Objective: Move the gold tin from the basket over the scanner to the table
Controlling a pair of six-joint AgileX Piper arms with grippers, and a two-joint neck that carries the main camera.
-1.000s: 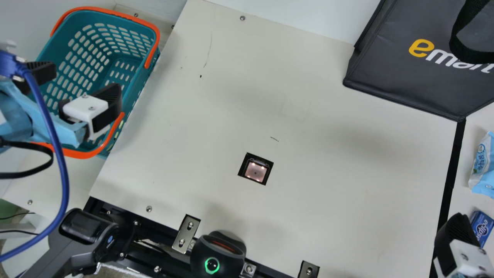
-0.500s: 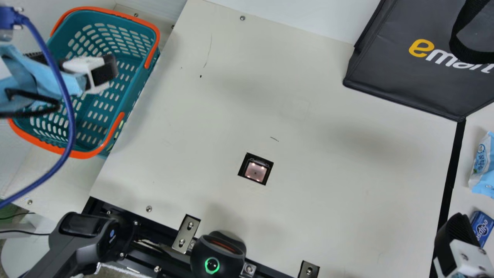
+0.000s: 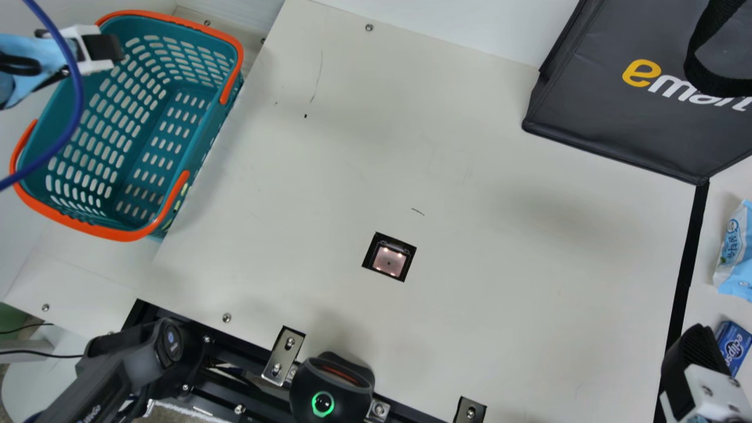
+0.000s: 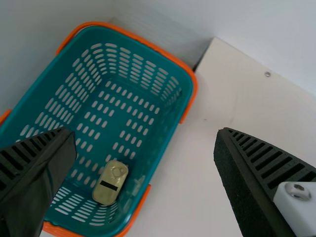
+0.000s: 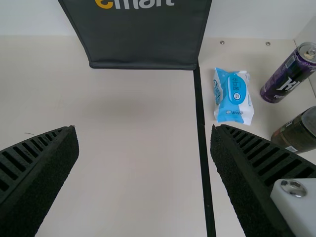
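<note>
My left gripper [image 3: 106,50] is at the main view's upper left, over the back-left rim of the teal basket [image 3: 135,132]. In the left wrist view the gold tin [image 4: 110,182] lies on the floor of the basket [image 4: 74,118], close to one wall; my left gripper [image 4: 145,148] stands open above, holding nothing. The scanner [image 3: 389,260] sits in a square cut-out of the table [image 3: 499,282]. My right gripper [image 3: 699,364] is at the main view's lower right; in the right wrist view the right gripper [image 5: 144,148] is open over bare tabletop.
A black bag [image 3: 623,117] stands at the back right. Along the right side are a blue wipes pack [image 3: 735,252], a small blue box [image 3: 732,346], a purple can [image 5: 290,71] and a dark jar [image 5: 298,132]. A black device [image 3: 332,388] sits at the near edge.
My left gripper has moved from over the near part of the basket toward its back-left rim, with the blue cable shifting along. The right arm has kept still.
</note>
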